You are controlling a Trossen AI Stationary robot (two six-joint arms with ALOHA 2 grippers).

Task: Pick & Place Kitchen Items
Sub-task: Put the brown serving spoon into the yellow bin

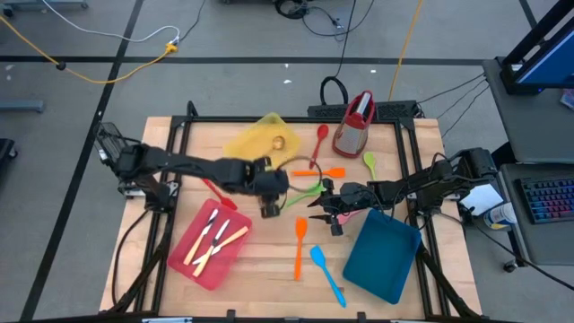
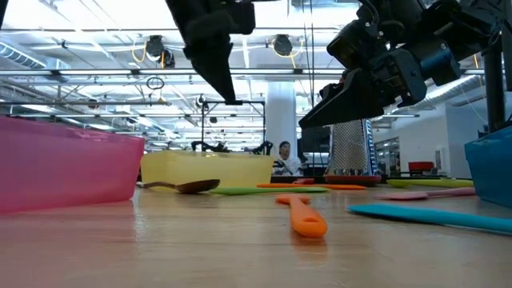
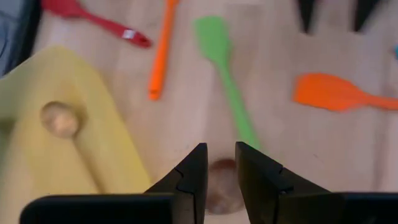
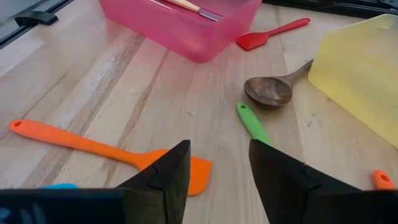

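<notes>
High view: left gripper [image 1: 272, 203] near table centre, just beside the yellow tray [image 1: 260, 139]; right gripper [image 1: 330, 213] close to it, by the blue tray [image 1: 381, 256]. Pink tray [image 1: 212, 242] holds pale cutlery [image 1: 215, 240]. Loose on the wood: orange spatula [image 1: 300, 247], blue spatula [image 1: 327, 274], green spatula [image 1: 303, 192], red spoon [image 1: 321, 137]. A grater [image 1: 355, 122] stands at the far edge.

Low view: both grippers hang above the table, touching nothing. Orange spatula [image 2: 302, 216] in front, wooden spoon [image 2: 182, 186] by the yellow tray [image 2: 206, 170].

Left wrist: fingers [image 3: 191, 177] a small gap apart, nothing pinched, over the wooden spoon's bowl [image 3: 224, 186]; green spatula [image 3: 227, 78] just beyond.

Right wrist: fingers [image 4: 168, 171] spread, empty, above the orange spatula [image 4: 99, 149]; wooden spoon [image 4: 273, 87] and green handle [image 4: 253, 123] ahead.
</notes>
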